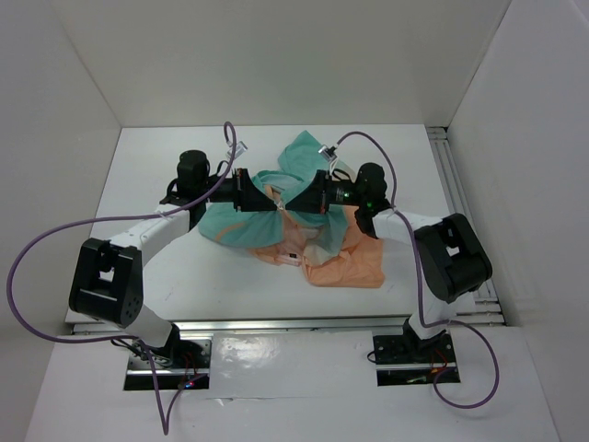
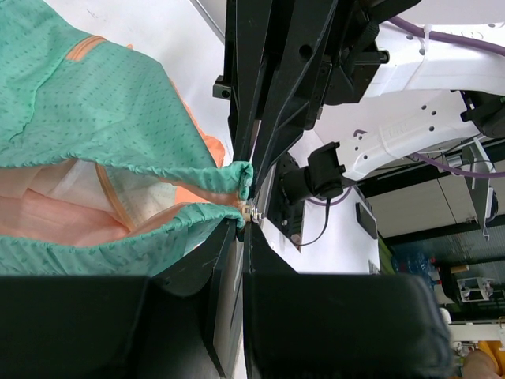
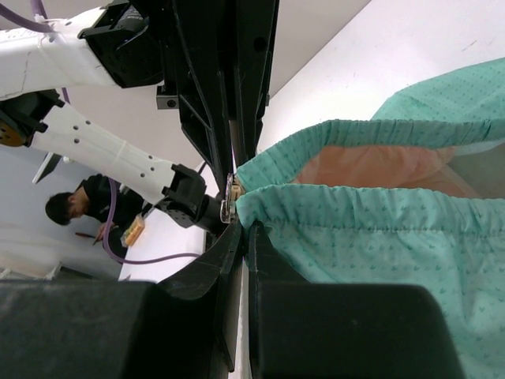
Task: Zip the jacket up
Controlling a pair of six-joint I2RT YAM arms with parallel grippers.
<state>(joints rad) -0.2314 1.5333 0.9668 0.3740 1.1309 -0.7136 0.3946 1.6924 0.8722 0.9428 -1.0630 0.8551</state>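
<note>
The jacket [image 1: 352, 261] lies crumpled mid-table, teal at the back and left, peach at the front right. My left gripper [image 1: 265, 204] and right gripper [image 1: 293, 206] meet tip to tip over its middle. In the left wrist view my left gripper [image 2: 243, 223] is shut on one teal gathered hem end [image 2: 158, 233], and the right gripper's fingers [image 2: 256, 134] come down onto the other hem end [image 2: 229, 178]. In the right wrist view my right gripper [image 3: 245, 227] is shut on a teal hem end [image 3: 331, 213], beside a small metal zipper slider [image 3: 229, 197].
Purple cables [image 1: 55, 230] loop off both arms. The white table [image 1: 166, 276] is walled at the back and sides, with a metal rail [image 1: 451, 175] along its right edge. A person [image 3: 75, 209] shows far off in the right wrist view.
</note>
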